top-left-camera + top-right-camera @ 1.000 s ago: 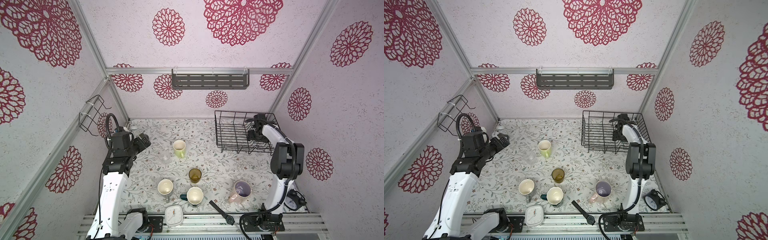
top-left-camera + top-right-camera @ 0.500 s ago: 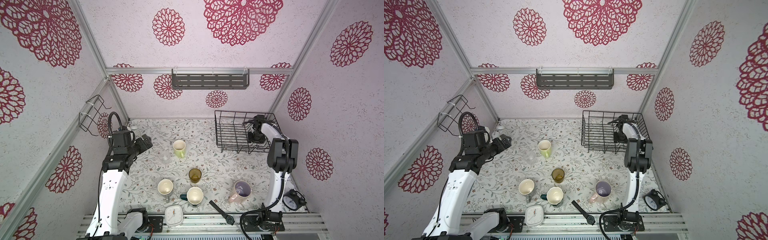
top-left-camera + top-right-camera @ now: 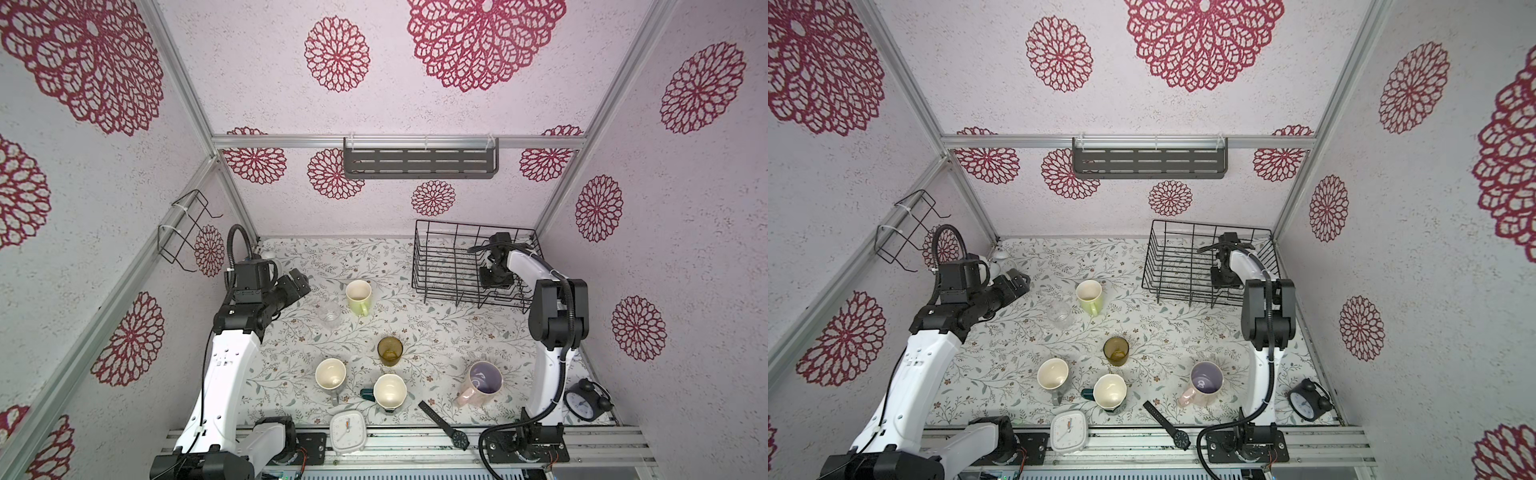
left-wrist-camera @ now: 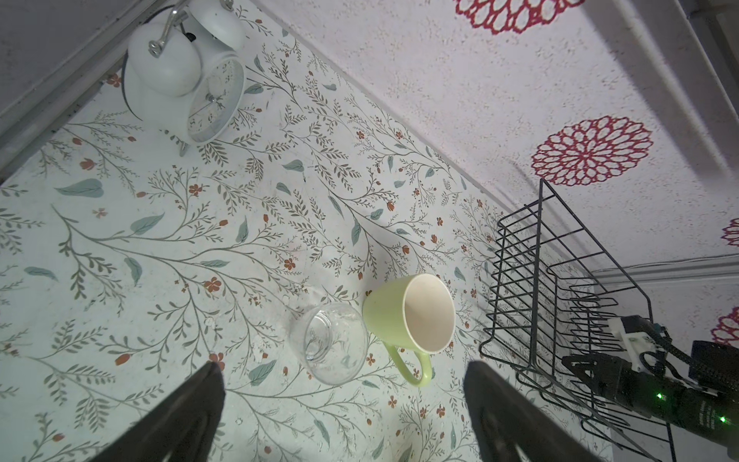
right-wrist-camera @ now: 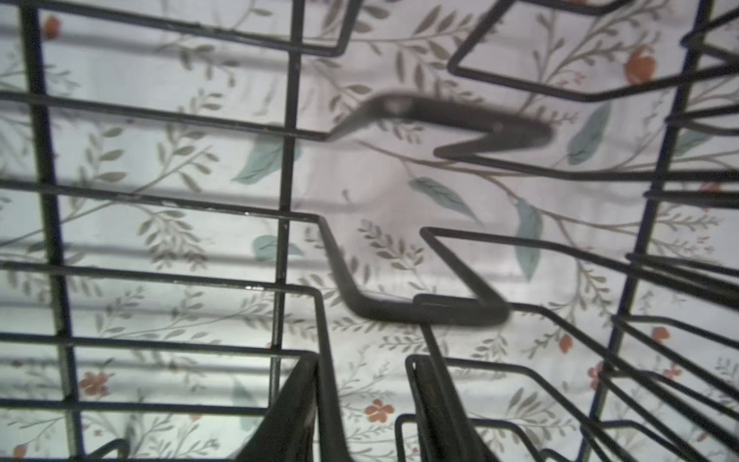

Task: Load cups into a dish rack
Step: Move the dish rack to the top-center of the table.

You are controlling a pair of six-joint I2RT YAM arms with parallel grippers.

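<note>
Left claw (image 4: 344, 367) wide open, aimed at the glass (image 4: 328, 344); all cups (image 3: 390, 351) on the bench (image 3: 436, 332). Right claw (image 5: 362, 360) straddles a prong in the empty rack (image 3: 440, 266), dragging the rack left. Grip unclear.

In the right wrist view, near prongs of the dish rack (image 5: 288, 160) blur and the right fingers (image 5: 292, 416) are cut off. The left arm (image 3: 926, 361) mostly hides the white alarm clock (image 3: 998, 254).

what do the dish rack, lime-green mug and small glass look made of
Dish rack: likely black coated metal wire, thin bent rods.
Lime-green mug: probably glazed ceramic; opaque, smooth, cream inside.
Small clear glass: glass or clear plastic; the floral tabletop shows through it.
</note>
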